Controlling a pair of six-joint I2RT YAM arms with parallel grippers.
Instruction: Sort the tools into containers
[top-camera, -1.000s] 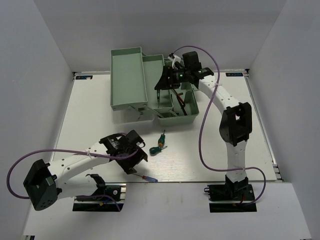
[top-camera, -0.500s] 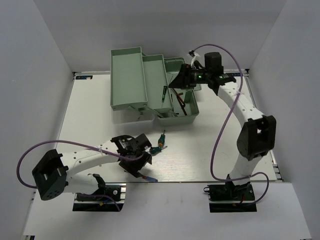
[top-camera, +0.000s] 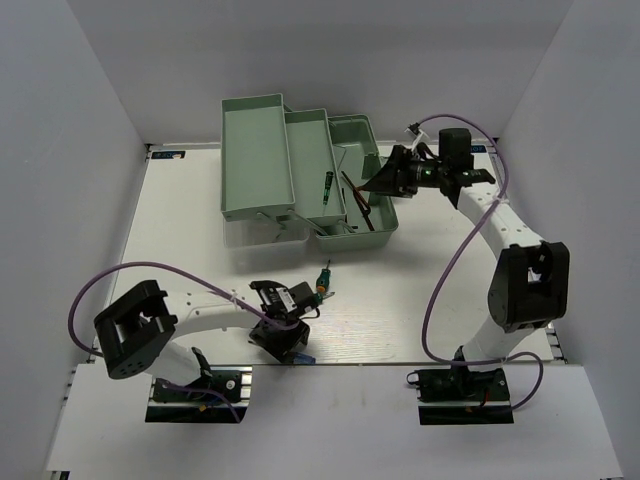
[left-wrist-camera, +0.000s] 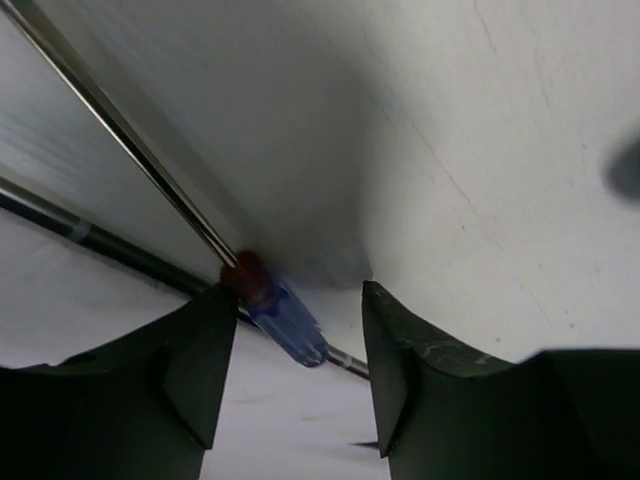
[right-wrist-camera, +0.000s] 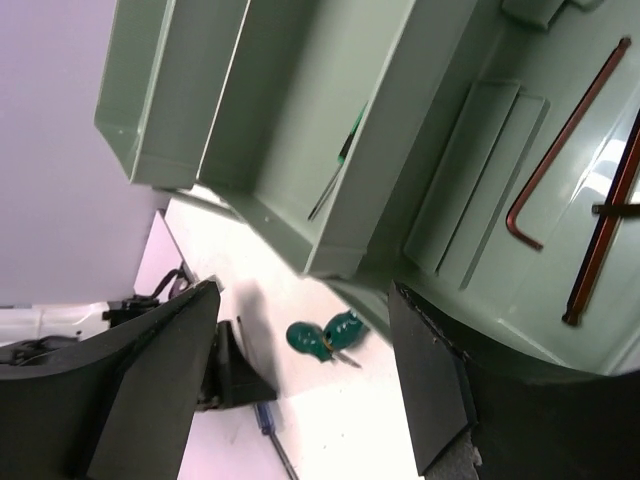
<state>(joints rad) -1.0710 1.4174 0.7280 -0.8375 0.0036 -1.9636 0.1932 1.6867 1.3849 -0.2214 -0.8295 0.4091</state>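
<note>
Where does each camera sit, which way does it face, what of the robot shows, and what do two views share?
Top external: above and behind, looking down on table, toolbox, left arm, right arm.
Left wrist: low over the table, facing the blue-handled screwdriver between the fingers of the left gripper.
Right wrist: above the toolbox, looking slantwise across it; fingers of the right gripper at both sides.
Shared: green-handled screwdriver, in right wrist and top external.

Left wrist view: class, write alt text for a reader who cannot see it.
The left hand is open, its two dark fingers either side of a slim blue-handled screwdriver lying on the white table. Its steel shaft runs away to the upper left.
</note>
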